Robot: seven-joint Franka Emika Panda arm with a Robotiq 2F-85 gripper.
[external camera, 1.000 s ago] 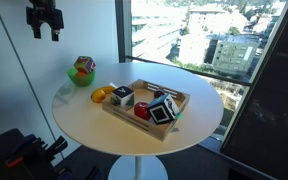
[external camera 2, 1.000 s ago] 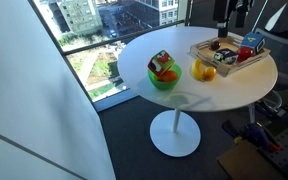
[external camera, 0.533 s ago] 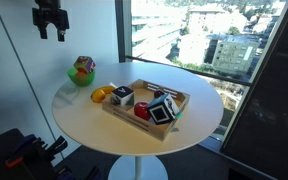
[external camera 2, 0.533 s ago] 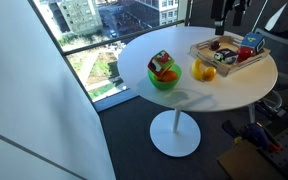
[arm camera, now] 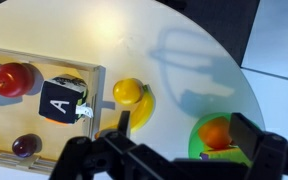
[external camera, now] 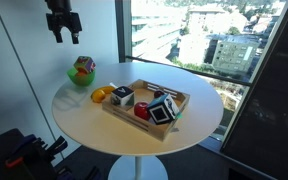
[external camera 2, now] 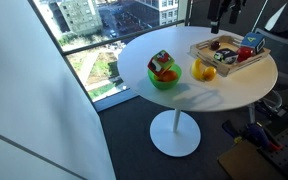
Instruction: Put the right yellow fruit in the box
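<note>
The right yellow fruit, small, round and yellow-orange, lies on the white table just outside the box. It touches a longer, paler yellow fruit. It also shows in an exterior view. The box is a shallow light-wood tray, seen in both exterior views, and holds a red fruit, lettered cubes and a dark fruit. My gripper is open and empty, high above the table between the fruits and the green bowl. It shows in both exterior views.
A small green bowl holds an orange fruit and a coloured cube, beside the fruits. The round white table stands on a pedestal next to large windows. Dark equipment lies on the floor nearby.
My gripper has moved sideways high above the table, toward the bowl and fruits. It stays open. Nothing on the table has moved.
</note>
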